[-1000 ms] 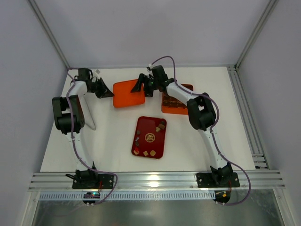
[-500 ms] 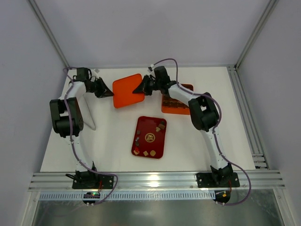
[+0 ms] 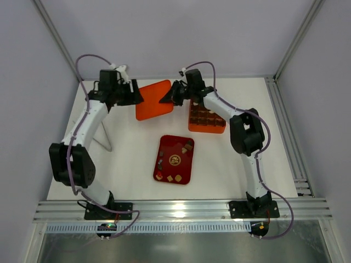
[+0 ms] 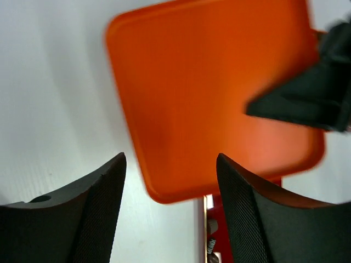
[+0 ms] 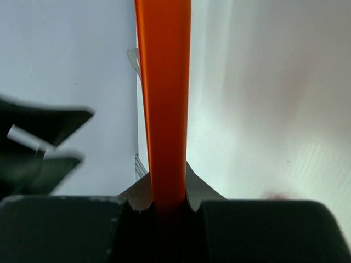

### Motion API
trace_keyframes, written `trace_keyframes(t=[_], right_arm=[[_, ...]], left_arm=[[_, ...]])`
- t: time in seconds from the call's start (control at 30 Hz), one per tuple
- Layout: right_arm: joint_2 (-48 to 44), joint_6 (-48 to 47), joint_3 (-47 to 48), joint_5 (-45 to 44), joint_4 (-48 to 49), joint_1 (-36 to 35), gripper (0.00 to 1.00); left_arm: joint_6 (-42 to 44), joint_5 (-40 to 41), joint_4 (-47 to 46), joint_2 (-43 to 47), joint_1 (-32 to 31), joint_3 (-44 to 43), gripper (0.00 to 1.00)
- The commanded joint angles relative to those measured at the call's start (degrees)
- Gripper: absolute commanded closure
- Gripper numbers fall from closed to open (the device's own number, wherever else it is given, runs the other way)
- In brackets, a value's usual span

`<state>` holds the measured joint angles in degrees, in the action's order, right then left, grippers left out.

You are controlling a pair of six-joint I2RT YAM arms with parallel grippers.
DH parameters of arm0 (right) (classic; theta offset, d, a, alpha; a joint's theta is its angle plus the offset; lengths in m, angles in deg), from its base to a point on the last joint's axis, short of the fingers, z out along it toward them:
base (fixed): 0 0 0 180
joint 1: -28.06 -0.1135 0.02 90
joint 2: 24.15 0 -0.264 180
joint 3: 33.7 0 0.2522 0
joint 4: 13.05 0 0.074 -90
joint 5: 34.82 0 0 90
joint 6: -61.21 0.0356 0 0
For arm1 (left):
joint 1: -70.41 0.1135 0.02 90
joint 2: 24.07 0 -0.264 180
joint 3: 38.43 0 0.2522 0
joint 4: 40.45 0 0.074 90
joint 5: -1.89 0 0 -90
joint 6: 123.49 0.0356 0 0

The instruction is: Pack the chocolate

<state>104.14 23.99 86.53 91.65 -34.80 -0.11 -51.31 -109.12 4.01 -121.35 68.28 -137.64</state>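
Observation:
Small brown and tan chocolate pieces lie scattered in the dark red tray at the table's middle. More fill the cells of the orange box at the back right. My right gripper is shut on the right edge of the flat orange lid and holds it tilted off the table. Seen edge-on in the right wrist view, the lid is pinched in that gripper. My left gripper is open above the lid's left side. In the left wrist view the lid lies below the open gripper, untouched.
White table with metal frame posts at the back corners and a rail along the right side. In the left wrist view, a strip of the dark red tray shows under the lid's near edge.
My left gripper has opened, let go of the lid's left edge and risen toward the right. My right gripper has shut on the lid's right edge and lifted it at a tilt.

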Motion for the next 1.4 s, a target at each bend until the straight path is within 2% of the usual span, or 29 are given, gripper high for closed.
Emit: trace_keyframes(t=[0.0,0.07,0.23,0.4,0.63,0.8,1.0,1.37], right_arm=[[-5.8,-0.8,3.6,0.5,-7.5,2.6,0.96],[-6.9,-0.8,3.0,1.3,-9.5,3.4,0.96],[-10.0,0.0,-1.3,4.0,-9.5,5.3,0.96],[-13.4,1.6,-6.3,6.1,-7.0,5.6,0.96],[-16.6,3.2,-10.3,7.6,-5.7,5.6,0.96],[-18.3,4.1,-13.0,9.0,-4.5,5.6,0.96],[-20.0,6.8,-16.2,11.1,-1.2,5.6,0.96],[-21.5,8.7,-19.5,12.3,1.6,5.7,0.96]], left_arm=[[12.2,20.5,0.7,11.1,-17.1,3.1,0.34],[15.1,28.0,0.2,14.9,-22.6,5.5,0.31],[25.6,44.4,-0.5,17.2,-39.9,7.8,0.27],[31.7,52.1,0.1,14.0,-46.3,8.4,0.26],[36.2,55.7,-2.9,10.0,-48.2,8.6,0.23],[40.5,62.0,-7.5,7.3,-48.5,9.9,0.25],[42.3,62.2,-11.6,6.5,-48.7,11.8,0.27],[48.6,68.4,-24.2,5.8,-49.8,16.6,0.46]])
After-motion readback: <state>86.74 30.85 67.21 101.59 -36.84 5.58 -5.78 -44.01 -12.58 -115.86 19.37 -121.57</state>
